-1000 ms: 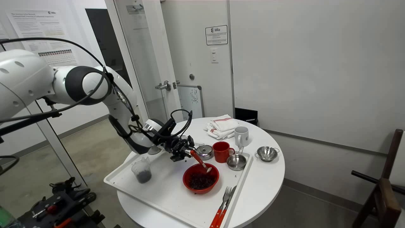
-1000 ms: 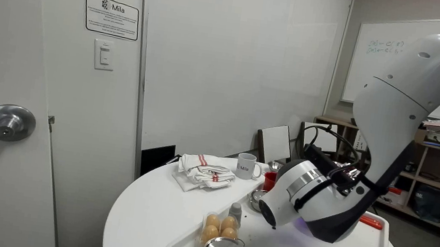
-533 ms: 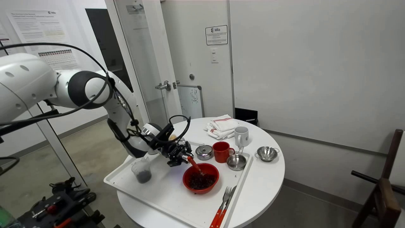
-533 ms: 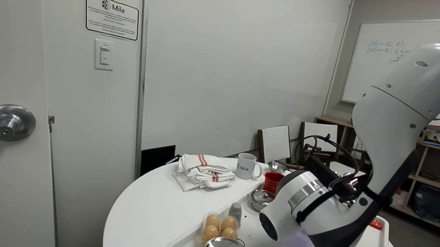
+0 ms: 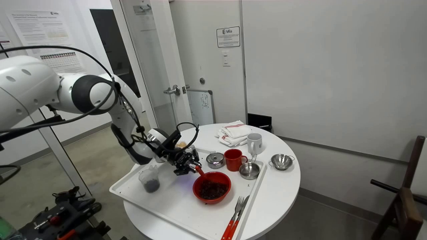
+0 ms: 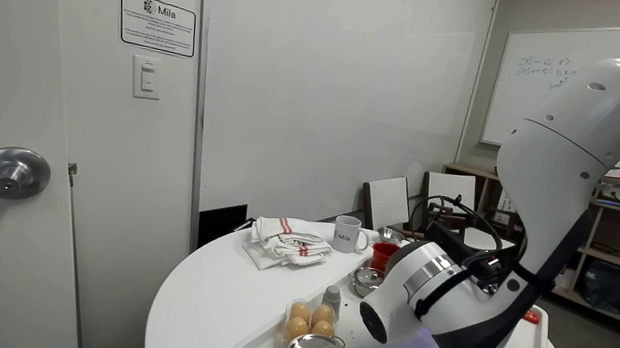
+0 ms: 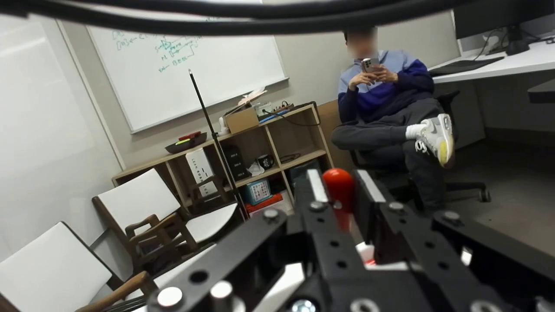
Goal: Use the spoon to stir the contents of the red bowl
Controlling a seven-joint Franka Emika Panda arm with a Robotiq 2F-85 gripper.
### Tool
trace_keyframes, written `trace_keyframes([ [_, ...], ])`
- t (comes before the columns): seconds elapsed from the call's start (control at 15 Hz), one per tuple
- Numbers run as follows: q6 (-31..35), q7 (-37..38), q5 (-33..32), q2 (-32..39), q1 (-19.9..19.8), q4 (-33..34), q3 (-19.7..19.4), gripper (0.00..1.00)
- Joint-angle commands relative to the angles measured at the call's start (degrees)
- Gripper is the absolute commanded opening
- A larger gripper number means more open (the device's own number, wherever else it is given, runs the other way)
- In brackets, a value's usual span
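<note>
Spoon (image 5: pixel 201 171) was pinched by its red handle between the fingers (image 7: pixel 318 190) of the gripper (image 7: pixel 342 190), and down over the far-left rim of the red bowl (image 5: pixel 213 201) it was tilted, its head hidden from view at the dark contents (image 5: pixel 212 190)! In an exterior view, the red mug (image 5: pixel 233 160) was seen farther to the right, while fork (image 5: pixel 230 225) and knife (image 5: pixel 237 221) were spotted side by side, near right, on the white tray (image 5: pixel 176 206).
</note>
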Motion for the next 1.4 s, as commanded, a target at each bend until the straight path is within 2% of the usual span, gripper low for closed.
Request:
trace_keyframes([
  [0.0, 2.20, 0.22, 0.52, -3.09, 0.20, -1.32, 1.54, 0.05],
  [0.4, 3.38, -0.17, 1.35, -3.44, -0.33, -1.11, 1.20, 0.05],
  [1.0, 1.86, -0.89, 3.43, 0.65, -4.16, 0.04, -1.85, 0.05],
  [1.33, 0.65, -1.08, 3.23, 0.91, -4.37, 0.75, -2.69, 0.05],
])
